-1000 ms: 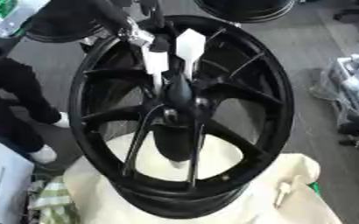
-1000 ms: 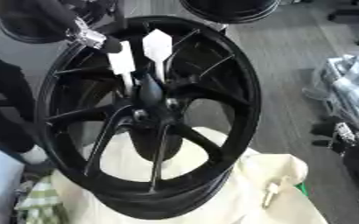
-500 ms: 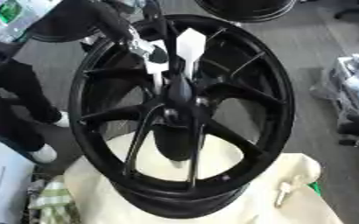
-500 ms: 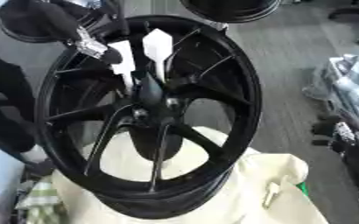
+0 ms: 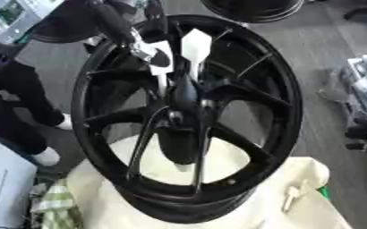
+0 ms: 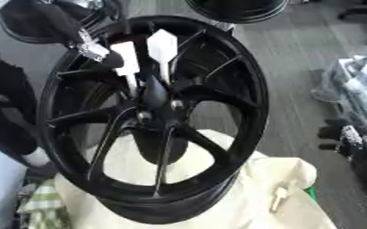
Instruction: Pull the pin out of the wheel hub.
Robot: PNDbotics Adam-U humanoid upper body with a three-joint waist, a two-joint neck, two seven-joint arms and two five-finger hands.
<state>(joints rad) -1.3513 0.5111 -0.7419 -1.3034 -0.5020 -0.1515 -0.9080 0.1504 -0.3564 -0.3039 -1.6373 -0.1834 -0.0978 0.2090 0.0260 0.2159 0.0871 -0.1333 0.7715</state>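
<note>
Two white pins (image 5: pixel 194 49) stand as before above the wheel hub (image 5: pixel 180 114), the left hand (image 5: pixel 143 42) still gripping the left one.

Grey floor (image 5: pixel 320 62), cream cloth (image 5: pixel 296 197) underneath

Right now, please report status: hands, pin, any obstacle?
Left robot hand at hub's left white pin; grip unclear. Right robot hand at right edge of view. Both pins still in wheel hub. Nothing blocking.
</note>
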